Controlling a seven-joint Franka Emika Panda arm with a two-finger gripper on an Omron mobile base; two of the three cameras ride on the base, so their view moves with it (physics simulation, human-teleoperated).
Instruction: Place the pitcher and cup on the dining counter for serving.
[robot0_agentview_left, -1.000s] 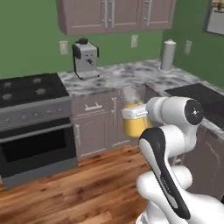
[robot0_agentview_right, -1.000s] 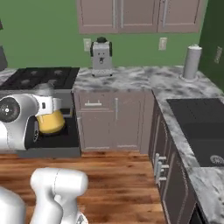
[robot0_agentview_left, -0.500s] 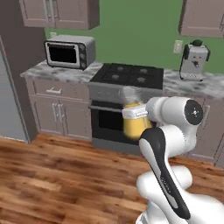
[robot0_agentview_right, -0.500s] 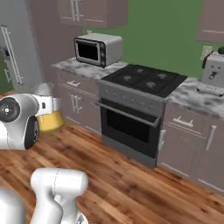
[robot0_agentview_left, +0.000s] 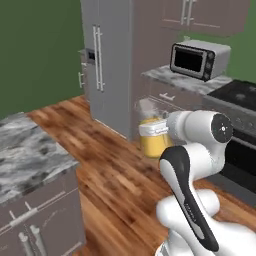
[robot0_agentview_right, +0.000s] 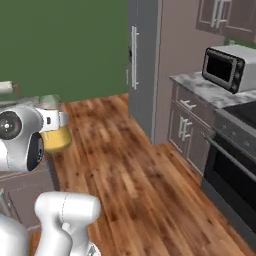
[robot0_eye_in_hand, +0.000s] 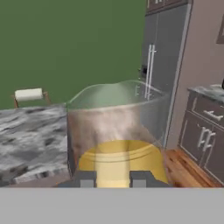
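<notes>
Hand view: clear glass pitcher with yellow-orange lower part (robot0_eye_in_hand: 117, 144) clamped between the dark fingers (robot0_eye_in_hand: 86, 178), carried beside the grey-white marbled surface (robot0_eye_in_hand: 30, 131).

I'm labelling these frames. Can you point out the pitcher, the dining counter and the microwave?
pitcher (robot0_eye_in_hand: 120, 162), hand view, yellow lower part.
dining counter (robot0_agentview_left: 27, 152), left base view, bare marbled top.
microwave (robot0_agentview_right: 227, 67), right base view, dark door.

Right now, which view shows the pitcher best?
The hand view: the pitcher is seen close, clear top over yellow base. In the left base view and right base view, the arm partly hides it.
</notes>
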